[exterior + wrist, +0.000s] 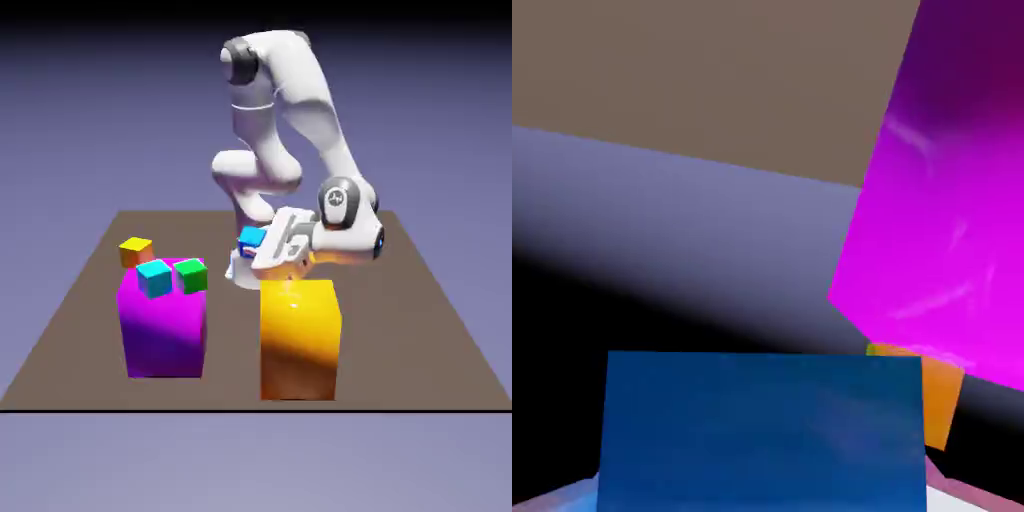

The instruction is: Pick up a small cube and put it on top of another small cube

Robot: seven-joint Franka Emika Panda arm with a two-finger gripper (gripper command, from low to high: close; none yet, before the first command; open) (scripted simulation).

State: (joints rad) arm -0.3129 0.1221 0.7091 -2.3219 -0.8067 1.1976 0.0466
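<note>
My gripper [250, 243] is shut on the small blue cube [252, 238], held in the air above the table, to the exterior view's right of the magenta block [163, 325]. The hand view shows the blue cube [762, 430] large at the bottom, hiding the fingertips. On top of the magenta block sit a cyan small cube [154, 277] and a green small cube [191, 274]. The magenta block [952, 200] fills the right side of the hand view.
A tall yellow-orange block [299, 338] stands just below the hand. A small orange cube [135, 250] also lies on top of the magenta block, and its corner [937, 395] shows in the hand view.
</note>
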